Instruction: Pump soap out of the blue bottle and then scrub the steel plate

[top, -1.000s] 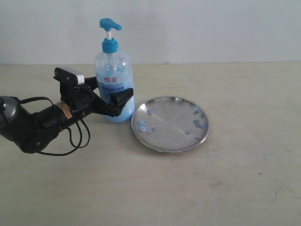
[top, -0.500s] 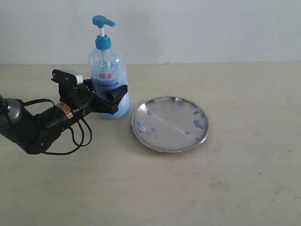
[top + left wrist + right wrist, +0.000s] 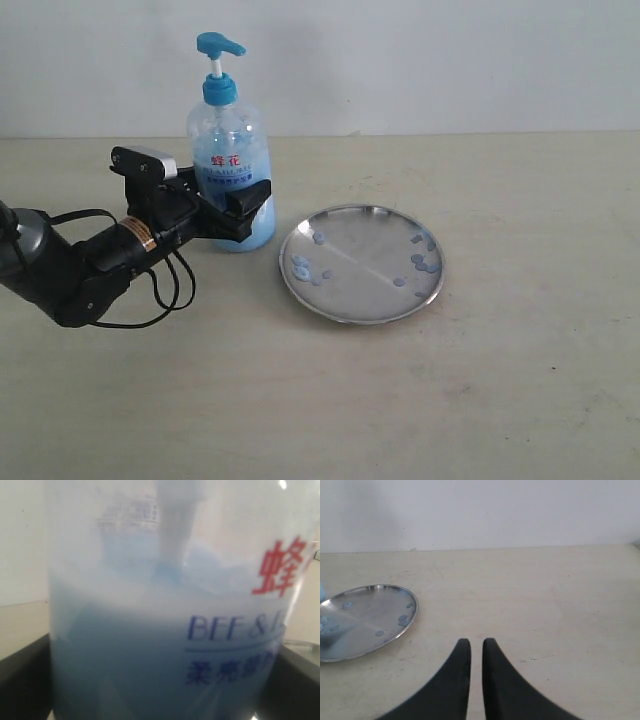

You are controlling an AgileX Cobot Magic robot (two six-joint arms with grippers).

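Observation:
The blue bottle (image 3: 228,165) stands upright left of the steel plate (image 3: 365,250), its blue pump head (image 3: 218,45) raised. My left gripper (image 3: 232,208) is shut on the bottle's lower body, one black finger (image 3: 252,203) showing in front. In the left wrist view the bottle (image 3: 150,645) fills the picture, with dark fingers (image 3: 20,680) at both sides. Pale blue soap droplets (image 3: 305,268) dot the plate near its left and right rims. My right gripper (image 3: 476,642) is shut and empty above bare table, right of the plate (image 3: 365,615); it is out of the exterior view.
The left arm (image 3: 70,270) and its loose black cable (image 3: 165,295) lie low over the table at the left. A pale wall (image 3: 450,60) runs behind the table's far edge.
Between one second and half a second ago my left gripper carried the bottle a little leftward, away from the plate. Since then nothing has visibly moved.

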